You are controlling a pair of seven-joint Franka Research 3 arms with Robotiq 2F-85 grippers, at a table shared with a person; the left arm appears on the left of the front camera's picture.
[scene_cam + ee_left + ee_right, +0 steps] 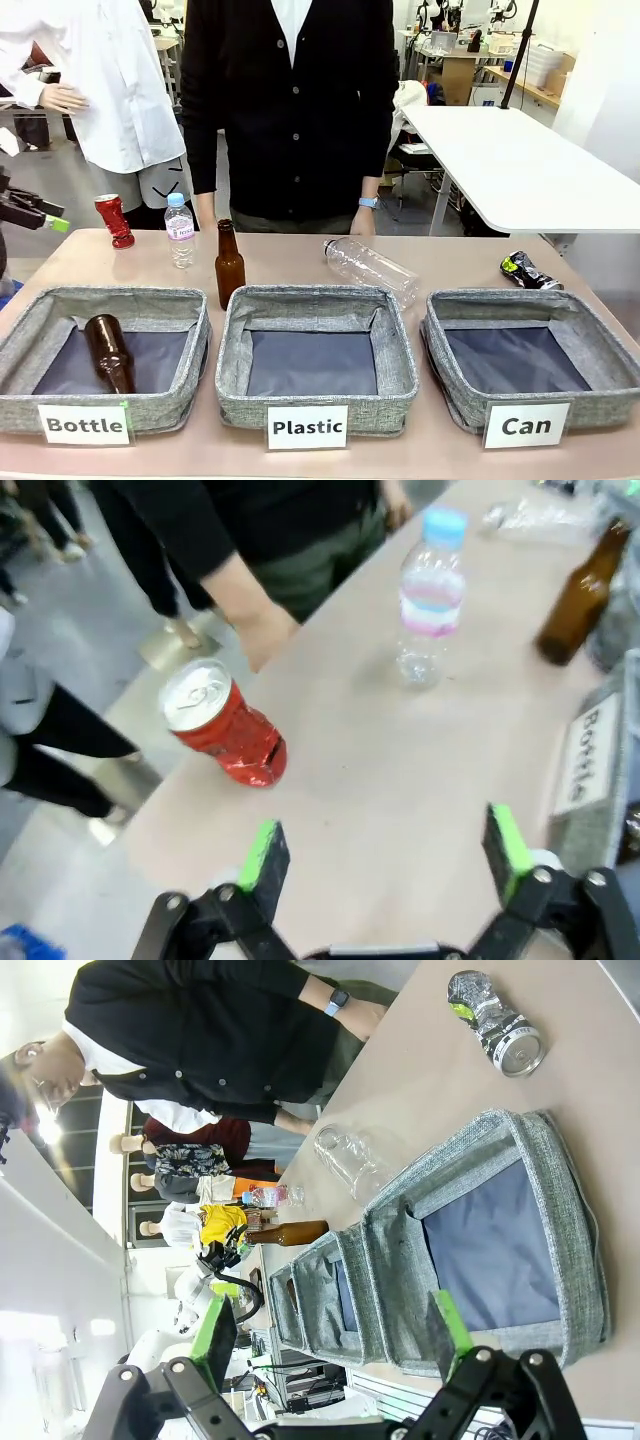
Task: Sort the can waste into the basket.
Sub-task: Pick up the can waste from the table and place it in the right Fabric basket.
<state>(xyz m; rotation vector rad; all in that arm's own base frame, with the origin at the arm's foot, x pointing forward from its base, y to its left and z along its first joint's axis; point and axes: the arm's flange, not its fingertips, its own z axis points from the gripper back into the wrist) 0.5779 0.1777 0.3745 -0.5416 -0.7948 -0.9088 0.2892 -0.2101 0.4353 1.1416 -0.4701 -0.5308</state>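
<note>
Green-padded L gripper (385,845) hangs over the table's (300,250) far-left end, jaws spread wide w/ nothing between. The red can (222,725) stands on the tabletop ahead of it, apart from the pads; it is dented at the waist, top up, near the far-left corner. Next right is a small clear bottle (180,230) w/ pink label, upright. Then a brown glass bottle (229,265), upright, just behind the far-left corner of the Plastic basket (400,350). The Bottle basket (30,310) at front left holds a second brown bottle (110,352) lying on the lining. A big clear bottle (370,268) lies on its side behind the Plastic basket's far-right corner. A person (290,100) in a black cardigan stands at the far side, centre. At front right is the Can basket (600,340). The dark can (528,271) w/ green/yellow print lies on the table behind its far-right corner, outside it, not touching. R gripper (332,1330) has its jaws spread, holding nothing, w/ the Can basket beyond its fingers.
</note>
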